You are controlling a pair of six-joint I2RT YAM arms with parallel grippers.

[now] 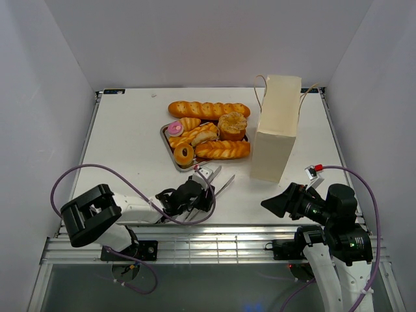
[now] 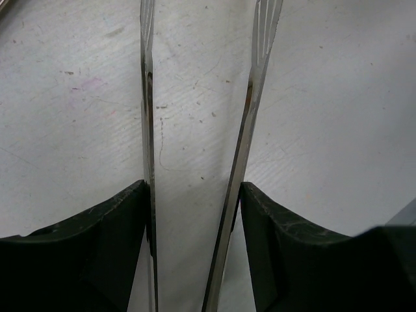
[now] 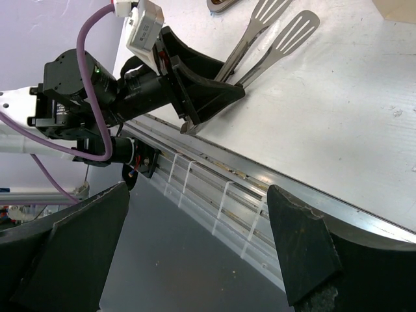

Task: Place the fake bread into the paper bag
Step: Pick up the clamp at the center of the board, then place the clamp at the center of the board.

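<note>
Nearest to us, to the near right of the shallow silver metal tray [image 1: 163,135] and well apart from it, the right tool [image 3: 198,195] hangs over the near edge of the white bench [image 1: 130,143]. Its black fingers are spread wide with nothing between them.

On the near side of the tray, the left tool [image 1: 205,195] sits low over the bench. Its two fingers [image 2: 97,234] close from outside on the slim silver metal tongs [image 3: 296,31], one finger touching each arm, and the arms stand apart. The slotted tips of the tongs point toward the tray and end just short of its near right edge. We cannot tell whether the tongs rest on the bench or hang just above it.

The glossy golden-orange toy bread [image 1: 195,138] lies on the tray:
- a plain ring donut [image 1: 184,154] at the near corner
- a twisted loaf [image 1: 223,149] along the near right edge
- a pink-iced ring donut [image 1: 175,128] at the left
- a round bun [image 1: 232,125] at the far right
- a long braided baguette [image 1: 208,109] across the far edge

Just right of the tray stands the tall cream-beige paper bag [image 1: 276,130], with its thin string handles [image 1: 260,91] at its far top end. It is close beside the twisted loaf, though we cannot tell whether they touch.
</note>
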